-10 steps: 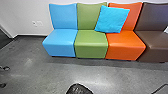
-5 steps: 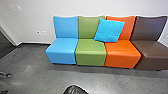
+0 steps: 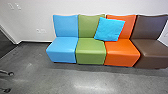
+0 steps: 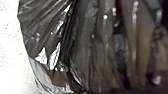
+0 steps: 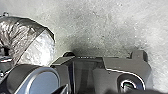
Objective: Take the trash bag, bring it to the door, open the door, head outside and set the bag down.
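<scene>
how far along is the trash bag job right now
Pickup looks done: the bag looms close in the left wrist view, though what grips it is unclear. Carrying is probably under way. Opening the door, going outside and setting the bag down look left: the robot is indoors, facing seats by a white wall.

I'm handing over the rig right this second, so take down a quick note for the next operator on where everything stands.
Left gripper: open or shut can't be told; the trash bag is very close to its camera.
Right gripper: can't be told either.
Bag: also beside the robot in the right wrist view; probably picked up, though the grip isn't visible.
Place: indoors, facing a row of coloured seats.
Left to do: reach and open the door, go outside, put the bag down.
</scene>
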{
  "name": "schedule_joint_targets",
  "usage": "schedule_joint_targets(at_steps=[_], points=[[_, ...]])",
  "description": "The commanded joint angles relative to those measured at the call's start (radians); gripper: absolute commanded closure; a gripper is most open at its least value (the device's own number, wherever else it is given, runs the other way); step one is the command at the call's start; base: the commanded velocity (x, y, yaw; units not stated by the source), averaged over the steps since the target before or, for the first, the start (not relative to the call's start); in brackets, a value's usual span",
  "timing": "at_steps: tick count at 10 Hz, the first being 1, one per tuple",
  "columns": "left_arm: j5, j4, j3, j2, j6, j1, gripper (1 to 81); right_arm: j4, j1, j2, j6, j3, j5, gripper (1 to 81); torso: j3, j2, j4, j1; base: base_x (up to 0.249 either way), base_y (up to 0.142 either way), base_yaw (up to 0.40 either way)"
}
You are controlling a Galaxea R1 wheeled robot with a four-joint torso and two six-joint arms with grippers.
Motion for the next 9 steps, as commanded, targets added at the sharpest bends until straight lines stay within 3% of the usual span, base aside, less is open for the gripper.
schedule_joint_targets(at_steps=[1,3,4,9], points=[[0.074,-0.016,0.083,-0.105,0.093,0.009,81.1,0.015,-0.011,-0.038,-0.043,-0.007,-0.017,1.0,0.000,0.097,0.000,-0.063,0.000,0.000,0.000],[0.075,-0.016,0.103,-0.111,0.135,0.060,81.1,0.013,-0.066,-0.011,-0.056,-0.022,0.001,1.0,0.000,0.170,0.000,-0.109,0.000,0.000,0.000],[0.072,-0.014,0.103,-0.102,0.147,0.087,81.1,0.013,-0.094,0.011,-0.070,-0.042,0.021,1.0,0.021,0.206,0.000,-0.133,0.000,0.000,0.000],[0.066,-0.006,0.054,-0.035,0.179,0.183,81.1,0.013,-0.217,0.162,-0.152,-0.224,0.082,1.0,0.190,0.374,0.000,-0.240,0.000,0.000,0.000]])
